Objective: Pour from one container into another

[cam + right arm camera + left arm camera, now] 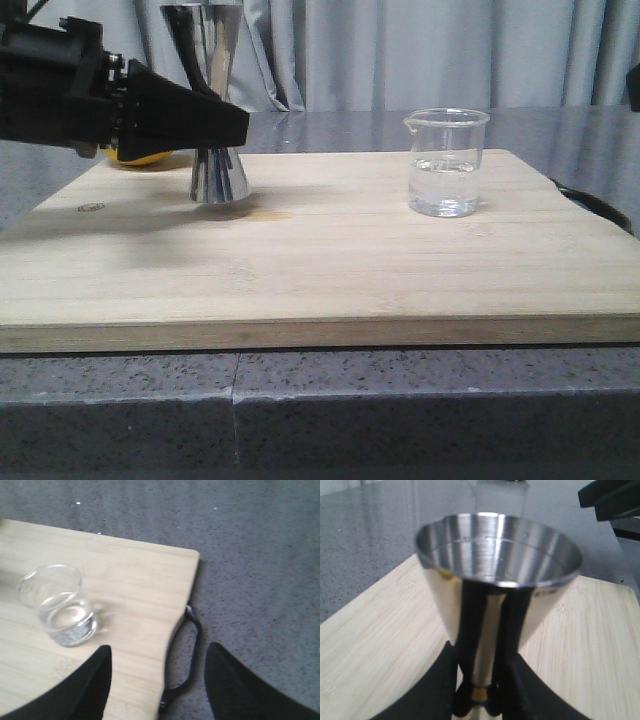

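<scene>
Left hand [235,125] at the jigger [216,110] waist; beaker [446,162] stands well apart.

Glossy steel jigger [217,100], clear glass beaker [446,163]

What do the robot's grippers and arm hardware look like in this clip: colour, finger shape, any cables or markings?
Both are matte black. The left gripper has a blocky body narrowing to a wedge, with a dark cable above it. The right gripper shows two broad, rounded black fingers with a finely textured surface. No markings are visible.
</scene>
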Motion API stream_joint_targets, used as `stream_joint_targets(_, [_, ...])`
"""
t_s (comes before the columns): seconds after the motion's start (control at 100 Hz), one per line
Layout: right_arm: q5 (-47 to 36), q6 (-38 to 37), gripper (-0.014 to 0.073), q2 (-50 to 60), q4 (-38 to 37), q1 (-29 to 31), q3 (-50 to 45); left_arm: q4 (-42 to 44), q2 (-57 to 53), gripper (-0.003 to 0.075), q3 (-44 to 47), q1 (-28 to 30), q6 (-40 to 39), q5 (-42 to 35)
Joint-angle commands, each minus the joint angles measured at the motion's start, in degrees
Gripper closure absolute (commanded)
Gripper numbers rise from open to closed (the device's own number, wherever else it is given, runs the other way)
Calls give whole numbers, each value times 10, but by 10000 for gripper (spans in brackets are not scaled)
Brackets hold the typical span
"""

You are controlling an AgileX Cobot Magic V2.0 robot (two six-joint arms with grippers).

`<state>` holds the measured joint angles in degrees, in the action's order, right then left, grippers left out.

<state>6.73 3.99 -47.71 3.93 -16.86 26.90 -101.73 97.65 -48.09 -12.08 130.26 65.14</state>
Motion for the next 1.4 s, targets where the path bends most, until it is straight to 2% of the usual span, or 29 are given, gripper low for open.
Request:
stream_joint_targets(0.0, [-86,5,218,-1,-8,-25,-7,-42,-41,739,-20,-5,0,84])
stream_joint_targets(0.4, [-292,5,211,-51,-11,-84,-91,-42,-59,739,-33,-5,-4,84])
stream_joint_targets(0.62, [-396,4,100,-135,-28,-108,-93,-42,-59,739,-33,-5,-4,84])
stream_joint_targets(0.8, [-482,4,92,-208,-34,-120,-93,-42,-59,739,-33,-5,-4,84])
stream_joint_targets(1.08, [-565,4,92,-272,-35,-122,-93,-42,-59,739,-33,-5,-4,84])
stream_joint_targets(1.39, [-577,4,92,-318,-35,-122,-52,-42,-59,739,-33,-5,-4,84])
